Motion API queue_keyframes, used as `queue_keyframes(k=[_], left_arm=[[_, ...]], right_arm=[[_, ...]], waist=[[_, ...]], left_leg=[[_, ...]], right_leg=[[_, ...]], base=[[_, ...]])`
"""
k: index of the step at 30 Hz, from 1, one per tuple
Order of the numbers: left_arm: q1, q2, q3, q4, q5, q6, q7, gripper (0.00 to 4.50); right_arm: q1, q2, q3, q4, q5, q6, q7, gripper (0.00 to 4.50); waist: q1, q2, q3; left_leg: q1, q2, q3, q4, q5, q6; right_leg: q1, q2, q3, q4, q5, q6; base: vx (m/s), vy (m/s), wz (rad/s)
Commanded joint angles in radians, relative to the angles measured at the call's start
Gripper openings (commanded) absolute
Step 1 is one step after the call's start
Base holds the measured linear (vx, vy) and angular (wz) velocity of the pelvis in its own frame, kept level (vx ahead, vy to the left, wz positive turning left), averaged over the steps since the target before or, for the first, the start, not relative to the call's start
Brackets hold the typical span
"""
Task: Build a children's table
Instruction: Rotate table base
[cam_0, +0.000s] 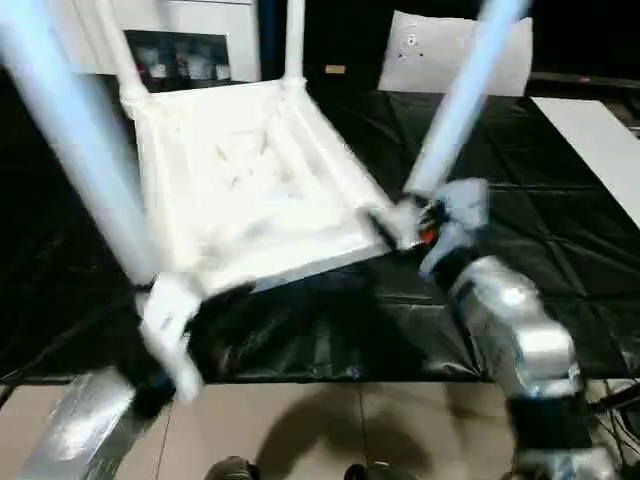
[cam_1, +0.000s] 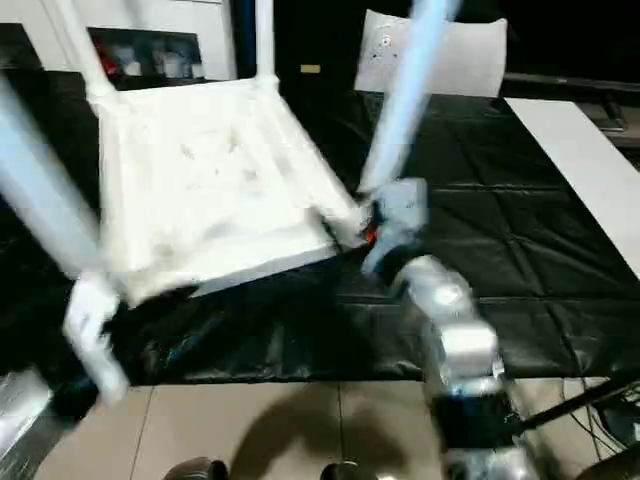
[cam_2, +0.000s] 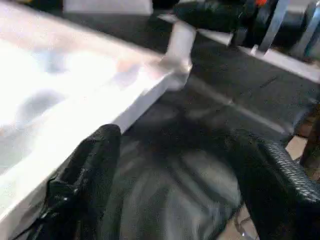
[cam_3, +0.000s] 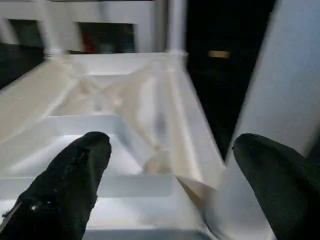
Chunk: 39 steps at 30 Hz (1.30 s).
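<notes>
From the head views, the children's table (cam_0: 250, 190) lies upside down on the black-covered counter (cam_0: 560, 230), ribbed underside up and tilted, its near edge toward the robot. Four white legs stand up out of its corner sockets: a near-left leg (cam_0: 75, 140), a near-right leg (cam_0: 460, 100) and two far legs (cam_0: 293, 40) rising past the top edge. The right gripper (cam_0: 405, 222) sits at the near-right corner, at the foot of that leg, its silver forearm running down to the lower right. The left gripper (cam_0: 215, 320) is below the near-left corner, over the black cover, blurred. A white pillow-like thing (cam_1: 440, 55) and a flat white board (cam_1: 585, 165) lie farther back on the right. In the left wrist view, the left gripper's two black fingers (cam_2: 85, 185) stand wide apart with nothing between them but the black cover; the tabletop's rim (cam_2: 100, 120) runs just beside one finger. In the right wrist view, the right gripper (cam_3: 167, 187) is spread wide, its fingers (cam_3: 65, 185) straddling the corner socket, one over the ribbed underside, the other beside the leg (cam_3: 285, 90); it grips nothing.
</notes>
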<state>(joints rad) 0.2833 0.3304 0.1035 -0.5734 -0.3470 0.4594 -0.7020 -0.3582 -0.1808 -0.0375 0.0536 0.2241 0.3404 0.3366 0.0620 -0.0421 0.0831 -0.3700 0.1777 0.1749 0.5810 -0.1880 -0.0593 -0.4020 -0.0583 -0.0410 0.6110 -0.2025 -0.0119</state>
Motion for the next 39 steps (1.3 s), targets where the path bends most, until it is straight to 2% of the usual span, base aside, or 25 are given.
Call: queue_keyframes(k=[1,2,3,4,5,6,7,8,9,13,14,16,18,19,21,22,24,25,28,30,32,34,35,38,39], left_arm=[[0.003,0.004,0.011,-0.032,-0.008,-0.007,0.009,4.08],[0.034,0.008,0.028,-0.039,-0.011,-0.021,0.003,4.16],[0.084,0.011,0.058,-0.050,-0.017,-0.040,-0.007,4.16],[0.084,0.011,0.058,-0.050,-0.017,-0.040,-0.007,4.24],[0.104,0.012,0.070,-0.054,-0.020,-0.046,-0.010,4.31],[0.126,0.008,0.089,-0.059,-0.026,-0.048,-0.008,4.41],[0.147,0.008,0.108,-0.057,-0.031,-0.055,-0.010,4.47],[0.161,0.011,0.122,-0.055,-0.035,-0.058,-0.011,4.47],[0.171,0.018,0.151,-0.036,-0.042,-0.075,0.000,4.47],[0.145,0.027,0.190,0.002,-0.044,-0.088,0.017,4.47],[0.108,0.035,0.206,0.030,-0.037,-0.097,0.035,4.47],[0.075,0.041,0.219,0.054,-0.033,-0.104,0.050,4.47],[0.009,0.049,0.226,0.092,-0.033,-0.106,0.065,4.47],[0.007,0.049,0.226,0.093,-0.034,-0.106,0.065,4.47],[-0.087,0.065,0.208,0.146,-0.045,-0.105,0.054,4.47],[-0.094,0.067,0.205,0.151,-0.046,-0.105,0.052,4.47],[-0.156,0.078,0.179,0.195,-0.048,-0.102,0.029,4.47],[-0.184,0.083,0.166,0.219,-0.049,-0.101,0.022,4.47],[-0.273,0.085,0.105,0.287,-0.015,-0.103,0.013,4.47],[-0.321,0.072,0.074,0.310,-0.022,-0.090,0.005,4.47],[-0.348,0.058,0.048,0.305,-0.051,-0.062,-0.013,4.47],[-0.365,0.040,-0.003,0.270,-0.106,-0.006,-0.052,4.47],[-0.366,0.039,-0.008,0.267,-0.112,0.000,-0.056,4.47],[-0.374,0.036,-0.046,0.248,-0.140,0.031,-0.083,4.47],[-0.380,0.034,-0.105,0.222,-0.167,0.061,-0.112,4.47]], right_arm=[[0.000,-0.013,-0.023,0.008,-0.013,-0.016,-0.011,4.50],[0.013,-0.017,-0.015,0.000,-0.012,-0.017,0.003,4.50],[0.045,-0.020,0.002,-0.035,-0.001,-0.003,0.036,4.50],[0.045,-0.020,0.002,-0.035,-0.001,-0.003,0.036,4.50],[0.060,-0.020,0.010,-0.052,0.005,0.006,0.050,4.50],[0.084,-0.023,0.026,-0.083,0.010,0.018,0.070,4.50],[0.108,-0.026,0.045,-0.108,0.015,0.027,0.086,4.50],[0.127,-0.029,0.060,-0.127,0.020,0.033,0.100,4.50],[0.152,-0.034,0.091,-0.145,0.029,0.032,0.120,4.50],[0.172,-0.033,0.123,-0.159,0.028,0.038,0.132,4.50],[0.177,-0.030,0.137,-0.163,0.020,0.036,0.136,4.50],[0.181,-0.027,0.149,-0.164,0.014,0.035,0.138,4.50],[0.180,-0.018,0.161,-0.158,0.004,0.037,0.133,4.50],[0.180,-0.018,0.161,-0.157,0.004,0.037,0.133,4.50],[0.177,-0.010,0.167,-0.145,-0.018,0.043,0.110,4.50],[0.176,-0.010,0.167,-0.143,-0.021,0.043,0.107,4.50],[0.165,-0.009,0.165,-0.116,-0.037,0.045,0.082,4.50],[0.157,-0.009,0.164,-0.101,-0.043,0.047,0.070,4.50],[0.112,0.012,0.149,-0.015,-0.065,0.036,0.012,4.50],[0.078,0.026,0.144,0.052,-0.088,0.035,-0.026,4.50],[0.044,0.031,0.148,0.117,-0.116,0.038,-0.055,4.50],[-0.005,0.033,0.148,0.218,-0.139,0.043,-0.085,4.50],[-0.011,0.033,0.148,0.228,-0.142,0.041,-0.088,4.50],[-0.047,0.030,0.152,0.301,-0.161,0.029,-0.107,4.50],[-0.095,0.033,0.156,0.390,-0.173,-0.005,-0.112,4.50]], waist=[[-0.009,0.011,-0.057],[-0.010,0.009,-0.056],[-0.008,0.023,-0.065],[-0.011,0.018,-0.063],[-0.014,0.018,-0.065],[-0.016,0.018,-0.065],[-0.017,0.014,-0.064],[-0.018,0.016,-0.063],[-0.019,0.011,-0.062],[-0.018,0.021,-0.059],[-0.017,0.026,-0.060],[-0.015,0.026,-0.060],[-0.010,0.035,-0.063],[-0.009,0.030,-0.063],[-0.007,0.032,-0.066],[-0.006,0.032,-0.067],[-0.004,0.031,-0.070],[-0.003,0.033,-0.074],[-0.003,0.034,-0.079],[-0.003,0.040,-0.079],[-0.003,0.039,-0.082],[-0.003,0.037,-0.086],[-0.002,0.039,-0.088],[0.000,0.036,-0.089],[0.000,0.036,-0.090]], left_leg=[[0.013,0.045,-0.007,-0.069,-0.174,-0.002],[0.011,0.045,-0.008,-0.069,-0.177,-0.002],[0.010,0.046,-0.013,-0.069,-0.193,-0.007],[0.008,0.045,-0.012,-0.069,-0.199,-0.004],[0.009,0.046,-0.013,-0.069,-0.208,-0.003],[0.010,0.046,-0.012,-0.069,-0.221,-0.001],[0.008,0.047,-0.013,-0.070,-0.228,0.001],[0.008,0.047,-0.014,-0.071,-0.238,0.002],[0.010,0.050,-0.014,-0.072,-0.255,0.003],[0.016,0.050,-0.017,-0.074,-0.306,-0.016],[0.019,0.050,-0.018,-0.074,-0.314,-0.021],[0.022,0.048,-0.018,-0.073,-0.330,-0.028],[0.023,0.048,-0.021,-0.073,-0.333,-0.037],[0.023,0.048,-0.020,-0.073,-0.337,-0.040],[0.022,0.046,-0.021,-0.072,-0.324,-0.045],[0.024,0.045,-0.019,-0.071,-0.322,-0.045],[0.019,0.044,-0.020,-0.070,-0.301,-0.043],[0.023,0.041,-0.018,-0.067,-0.292,-0.044],[0.020,0.039,-0.017,-0.064,-0.266,-0.046],[0.021,0.039,-0.018,-0.063,-0.277,-0.055],[0.020,0.041,-0.018,-0.061,-0.262,-0.063],[0.019,0.039,-0.016,-0.057,-0.236,-0.061],[0.020,0.039,-0.014,-0.055,-0.222,-0.061],[0.015,0.038,-0.012,-0.053,-0.192,-0.050],[0.015,0.038,-0.011,-0.051,-0.184,-0.048]], right_leg=[[0.040,-0.055,0.050,-0.068,-0.112,-0.132],[0.042,-0.056,0.050,-0.068,-0.117,-0.129],[0.048,-0.060,0.048,-0.067,-0.125,-0.131],[0.049,-0.059,0.049,-0.071,-0.129,-0.128],[0.048,-0.058,0.048,-0.071,-0.142,-0.127],[0.047,-0.058,0.049,-0.073,-0.154,-0.130],[0.048,-0.059,0.049,-0.075,-0.175,-0.126],[0.046,-0.059,0.049,-0.077,-0.200,-0.124],[0.043,-0.059,0.049,-0.080,-0.227,-0.122],[0.034,-0.056,0.049,-0.082,-0.280,-0.118],[0.032,-0.056,0.049,-0.080,-0.278,-0.119],[0.030,-0.055,0.050,-0.082,-0.279,-0.117],[0.031,-0.058,0.050,-0.078,-0.268,-0.118],[0.031,-0.058,0.050,-0.079,-0.269,-0.118],[0.032,-0.058,0.050,-0.075,-0.247,-0.122],[0.031,-0.058,0.050,-0.076,-0.245,-0.121],[0.036,-0.060,0.050,-0.072,-0.224,-0.125],[0.033,-0.060,0.050,-0.071,-0.222,-0.129],[0.036,-0.061,0.050,-0.067,-0.191,-0.138],[0.035,-0.064,0.049,-0.068,-0.223,-0.141],[0.038,-0.064,0.048,-0.062,-0.195,-0.152],[0.041,-0.064,0.047,-0.057,-0.153,-0.166],[0.040,-0.062,0.046,-0.054,-0.133,-0.177],[0.045,-0.060,0.045,-0.049,-0.079,-0.189],[0.046,-0.060,0.045,-0.047,-0.068,-0.193]], base=[[0.000,0.000,0.00],[0.000,0.000,0.00],[0.000,0.000,0.00],[0.000,0.000,0.00],[0.000,0.000,0.00],[0.000,0.000,0.00],[0.000,0.000,0.00],[0.000,0.000,0.00],[0.000,0.000,0.00],[0.000,0.000,0.00],[0.000,0.000,0.00],[0.000,0.000,0.00],[0.000,0.000,0.00],[0.000,0.000,0.00],[0.000,0.000,0.00],[0.000,0.000,0.00],[0.000,0.000,0.00],[0.000,0.000,0.00],[0.000,0.000,0.00],[0.000,0.000,0.00],[0.000,0.000,0.00],[0.000,0.000,0.00],[0.000,0.000,0.00],[0.000,0.000,0.00],[0.000,0.000,0.00]])
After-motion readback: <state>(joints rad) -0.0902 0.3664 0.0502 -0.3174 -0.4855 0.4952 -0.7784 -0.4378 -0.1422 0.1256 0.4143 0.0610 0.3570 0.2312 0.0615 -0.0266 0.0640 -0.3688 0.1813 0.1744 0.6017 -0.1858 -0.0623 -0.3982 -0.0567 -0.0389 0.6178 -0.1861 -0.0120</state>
